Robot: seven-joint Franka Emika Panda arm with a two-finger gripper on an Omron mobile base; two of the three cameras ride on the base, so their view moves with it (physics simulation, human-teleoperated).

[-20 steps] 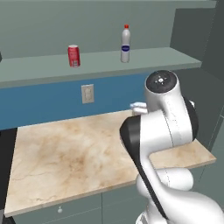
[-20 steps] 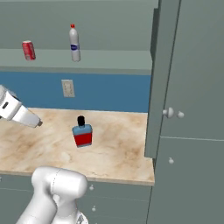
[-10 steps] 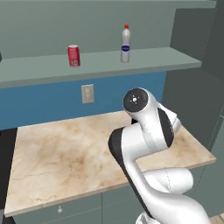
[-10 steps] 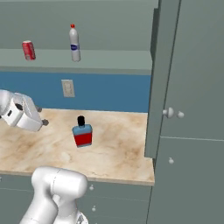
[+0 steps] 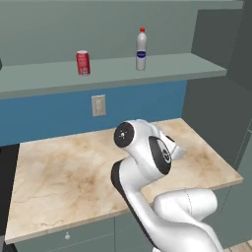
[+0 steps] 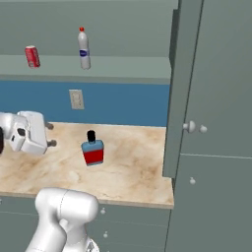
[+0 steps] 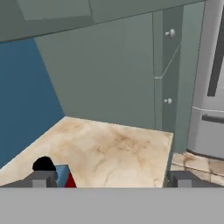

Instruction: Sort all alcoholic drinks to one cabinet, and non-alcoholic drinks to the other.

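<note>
A squat flat bottle [image 6: 92, 149], red below with a blue shoulder and a black cap, stands upright on the marble counter [image 6: 133, 172]. My gripper [image 6: 50, 135] hovers just left of it, open and apart from it. In the hand view the bottle [image 7: 57, 171] peeks up by the inner edge of the left fingertip [image 7: 41, 178], ahead of my open gripper [image 7: 111, 180]. A red soda can [image 5: 83, 62] and a white plastic bottle [image 5: 141, 43] with a red cap stand on the grey shelf [image 5: 162, 67] above the counter. A tall grey cabinet [image 6: 211, 98] rises at the counter's right end.
My own arm [image 5: 145, 157] blocks the middle of the counter in the left base view. A wall outlet [image 5: 99, 105] sits on the blue backsplash. The cabinet doors carry small knobs [image 6: 194, 127]. Beyond the cabinet, a steel fridge [image 7: 210, 87] stands.
The arm has folded lower and the hand has swung down and right over the counter, closer to the flat bottle. The jaws have stayed open. The drinks have not moved.
</note>
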